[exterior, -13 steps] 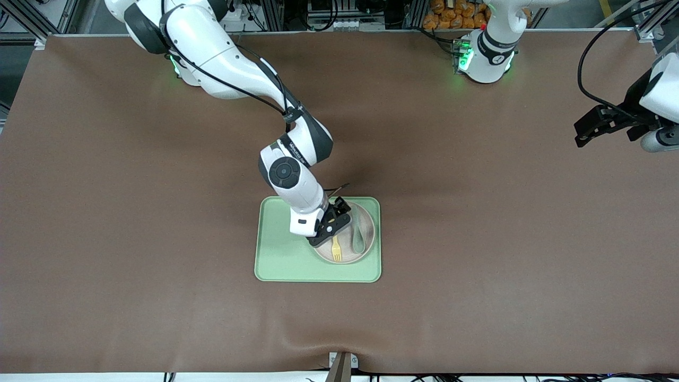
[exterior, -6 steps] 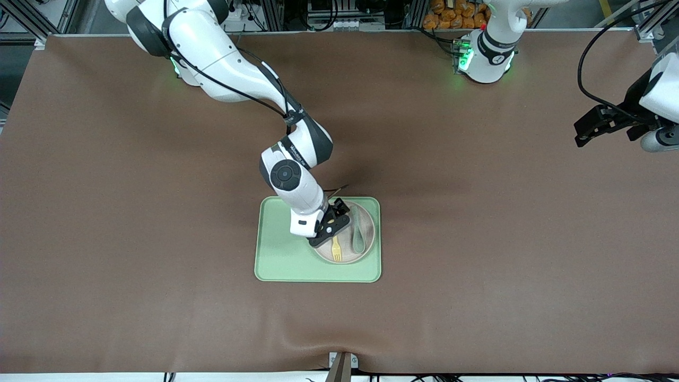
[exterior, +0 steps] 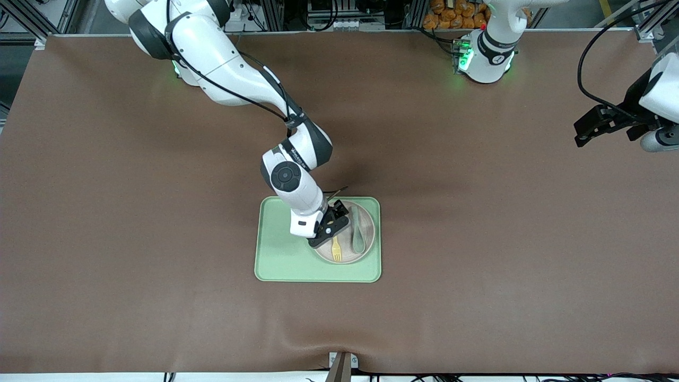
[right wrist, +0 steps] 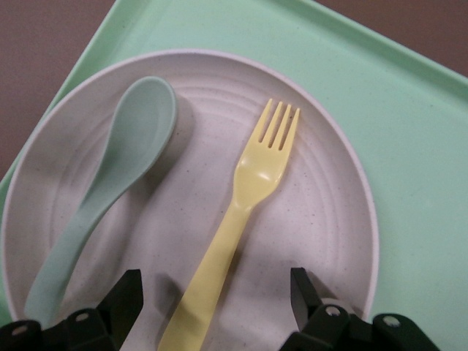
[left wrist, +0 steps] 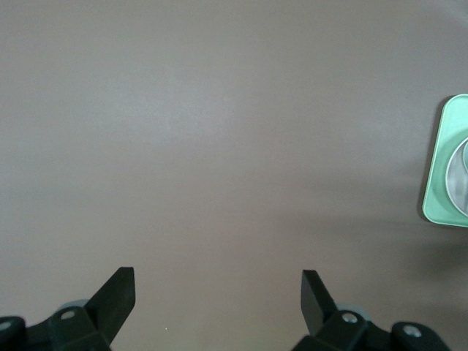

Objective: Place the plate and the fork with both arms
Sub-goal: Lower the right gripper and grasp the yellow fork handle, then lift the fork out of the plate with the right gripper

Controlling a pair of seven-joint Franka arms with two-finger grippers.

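Observation:
The beige-pink plate (exterior: 367,248) lies on the light green tray (exterior: 276,260), at the tray's end toward the left arm. The pale yellow fork (exterior: 336,250) lies flat on the plate (right wrist: 322,219), and in the right wrist view the fork (right wrist: 245,208) has its handle between my jaws. My right gripper (exterior: 335,223) is open, low over the plate, one finger on each side of the handle, not touching it. My left gripper (exterior: 586,130) is open and empty, over the bare cloth at the left arm's end, where that arm waits.
A muted green spoon (exterior: 358,236) lies on the plate beside the fork, also in the right wrist view (right wrist: 110,197). Brown cloth (exterior: 159,265) covers the table. The left wrist view shows the tray's corner (left wrist: 441,183).
The right arm's upper links have shifted slightly and the gripper has come a little lower over the fork. The left arm has not moved.

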